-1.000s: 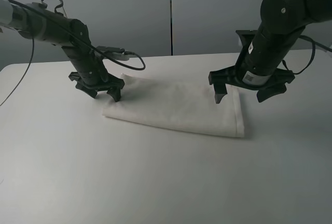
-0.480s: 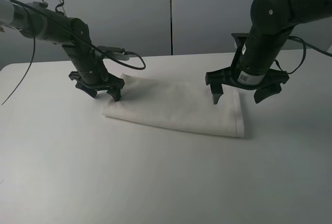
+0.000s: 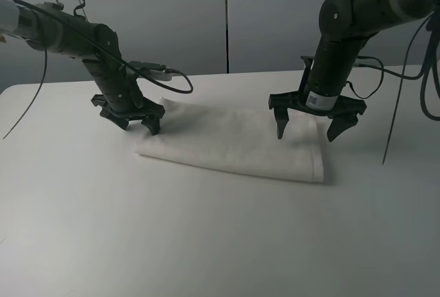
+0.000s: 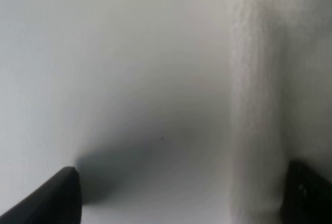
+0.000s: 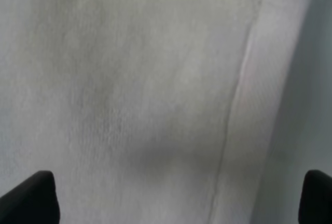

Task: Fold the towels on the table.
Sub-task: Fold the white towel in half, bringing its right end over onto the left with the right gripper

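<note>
— Grey panelled wall [image 3: 172, 15] behind, plain white worktop [image 3: 206, 242] in front. What has altered over the last second?

— Taking it from the left: nothing there. The left hand [image 3: 139, 126] stands where it stood, jaws spread wide and empty, set low at the towel's left edge. Its wrist view shows one fingertip [image 4: 52, 198] over bare worktop and the other [image 4: 306, 193] over terry.

— And the towel [image 3: 234, 142] itself?

— Unmoved. It lies flat about mid-worktop, between the two arms. The thick right end suggests it is already doubled, though that is my reading only.

— Then the change is on the right.

— Correct. The right hand [image 3: 305, 135] has shifted inward, towards the centre. It is likewise fully spread and carries nothing. One finger now hangs above the cloth, the other just beyond the right edge, and the hem [image 5: 233, 115] runs between them in its wrist view.

— Significance?

— In my judgement both hands now straddle opposite ends, so the approach for the next fold is nearly complete. No grasp has been made yet.

— Contact with the cloth?

— Cannot be determined; the tips are close above it on both sides.
</note>
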Tool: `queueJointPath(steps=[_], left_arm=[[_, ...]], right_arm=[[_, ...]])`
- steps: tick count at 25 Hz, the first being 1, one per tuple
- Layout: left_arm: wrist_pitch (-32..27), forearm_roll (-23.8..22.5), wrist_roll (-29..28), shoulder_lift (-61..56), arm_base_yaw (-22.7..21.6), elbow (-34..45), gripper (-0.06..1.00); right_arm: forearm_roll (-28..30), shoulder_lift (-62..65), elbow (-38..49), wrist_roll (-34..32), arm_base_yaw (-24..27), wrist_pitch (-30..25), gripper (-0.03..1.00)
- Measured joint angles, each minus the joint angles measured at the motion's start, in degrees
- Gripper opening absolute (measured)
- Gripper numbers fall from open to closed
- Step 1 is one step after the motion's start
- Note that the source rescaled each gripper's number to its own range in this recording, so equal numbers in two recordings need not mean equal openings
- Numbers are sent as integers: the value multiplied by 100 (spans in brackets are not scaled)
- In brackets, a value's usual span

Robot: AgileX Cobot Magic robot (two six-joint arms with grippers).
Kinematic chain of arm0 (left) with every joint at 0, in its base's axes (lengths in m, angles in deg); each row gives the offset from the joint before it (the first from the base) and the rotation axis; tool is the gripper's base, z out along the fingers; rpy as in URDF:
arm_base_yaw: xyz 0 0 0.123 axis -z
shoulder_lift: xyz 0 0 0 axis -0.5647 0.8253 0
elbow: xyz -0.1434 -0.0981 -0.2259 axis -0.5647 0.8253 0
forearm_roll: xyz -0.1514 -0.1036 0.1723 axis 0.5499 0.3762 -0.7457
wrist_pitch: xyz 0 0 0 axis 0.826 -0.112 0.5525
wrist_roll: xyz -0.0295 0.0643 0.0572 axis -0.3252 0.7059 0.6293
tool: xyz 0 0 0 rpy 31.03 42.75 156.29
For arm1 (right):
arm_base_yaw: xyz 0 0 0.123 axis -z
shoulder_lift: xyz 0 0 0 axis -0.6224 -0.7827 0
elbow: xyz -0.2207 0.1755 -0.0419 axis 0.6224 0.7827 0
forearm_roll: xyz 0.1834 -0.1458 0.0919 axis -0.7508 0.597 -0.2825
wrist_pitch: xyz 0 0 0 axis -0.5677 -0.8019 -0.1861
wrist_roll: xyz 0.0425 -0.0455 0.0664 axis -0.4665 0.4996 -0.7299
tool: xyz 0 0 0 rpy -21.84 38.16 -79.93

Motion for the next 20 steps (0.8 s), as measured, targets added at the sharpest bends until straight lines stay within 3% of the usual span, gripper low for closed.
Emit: queueJointPath(steps=[20], left_arm=[[-15,-12,231,0,0,-12,98]], right_arm=[[194,-610,-56,203,25,254,100]])
